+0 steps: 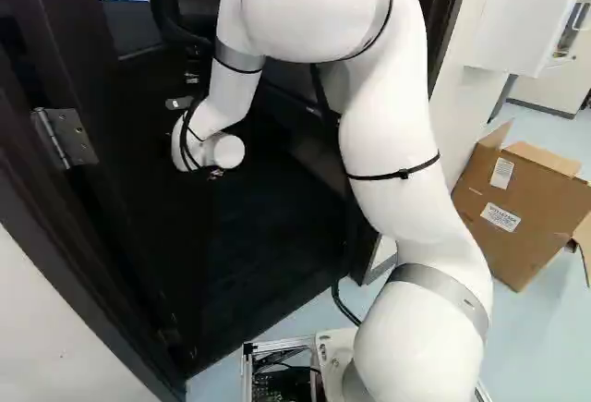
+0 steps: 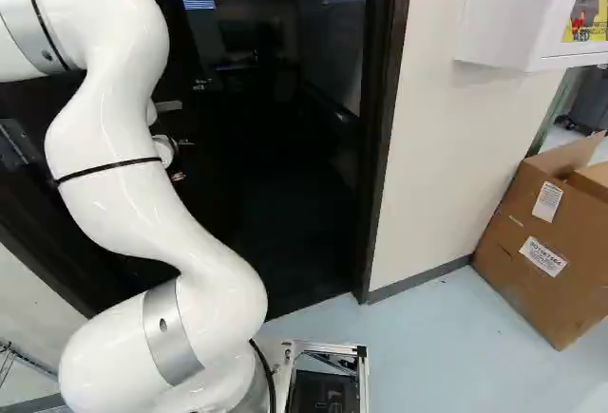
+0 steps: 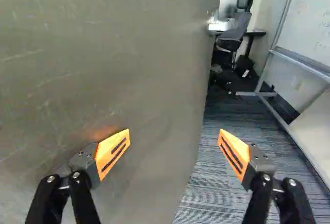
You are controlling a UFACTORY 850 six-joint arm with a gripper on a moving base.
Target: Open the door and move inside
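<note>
Two white labels (image 2: 548,201) with print on them showed on the cardboard box (image 2: 560,309) at the right of the right base view. Above it, a yellow printed sign (image 2: 594,14) sat on the white wall cabinet (image 2: 508,14). In my wrist view, faint handwriting ran across a whiteboard (image 3: 309,7), partly cut off.

The door (image 3: 118,69) stood open. Its hinge (image 1: 69,137) was at the left of the left base view, but the dark panel melted into the gloom there, and my arm (image 1: 388,143) blocked part of the doorway. The pincer (image 2: 178,177) was mostly hidden in both base views. The wrist view showed me its fingers well apart, clamped on nothing: one in front of the door's face, the other out past its edge, over striped carpet (image 3: 216,188). I couldn't tell whether either finger touched the panel. Beyond that edge, a dark chair (image 3: 240,26) was partly covered by something pale and blurred.
</note>
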